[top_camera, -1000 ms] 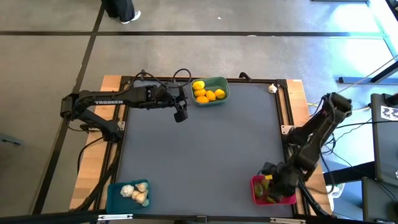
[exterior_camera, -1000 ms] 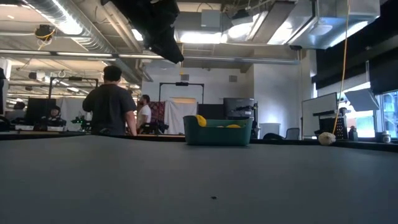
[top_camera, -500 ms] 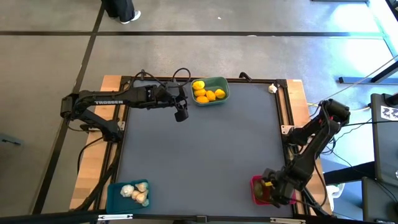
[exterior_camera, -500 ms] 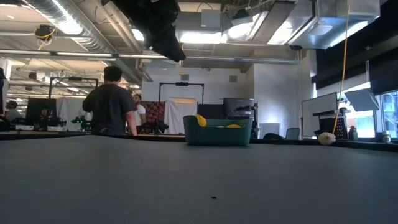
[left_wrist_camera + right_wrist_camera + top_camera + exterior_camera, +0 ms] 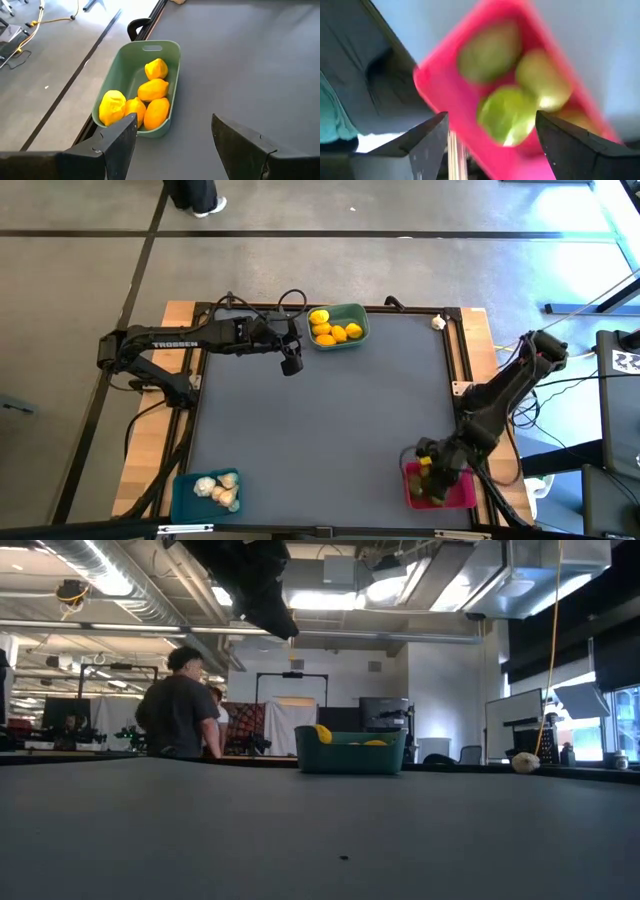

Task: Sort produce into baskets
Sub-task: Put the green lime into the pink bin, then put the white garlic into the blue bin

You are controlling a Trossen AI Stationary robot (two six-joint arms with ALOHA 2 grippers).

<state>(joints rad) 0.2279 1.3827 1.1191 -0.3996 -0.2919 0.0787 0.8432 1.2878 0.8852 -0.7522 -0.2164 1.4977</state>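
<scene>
The teal-green basket [image 5: 338,326] holds several yellow lemons [image 5: 150,97] and stands at the table's far edge. My left gripper [image 5: 291,365] hangs open just to the near left of it, with nothing between its fingers [image 5: 122,142]. The pink basket [image 5: 440,485] sits at the near right corner with green limes [image 5: 507,112] lying in it. My right gripper [image 5: 430,472] hovers open right above that basket, its fingers [image 5: 427,142] standing apart over the limes. The blue basket [image 5: 204,490] at the near left corner holds white garlic bulbs [image 5: 218,490].
One garlic bulb [image 5: 438,322] lies alone at the table's far right corner and also shows in the low view [image 5: 525,762]. The dark mat [image 5: 330,430] between the three baskets is bare. A person [image 5: 180,705] stands in the room behind the table.
My right arm has shifted while its gripper stayed over the pink basket, ending slightly farther toward the table's left. The person behind the table has moved a little.
</scene>
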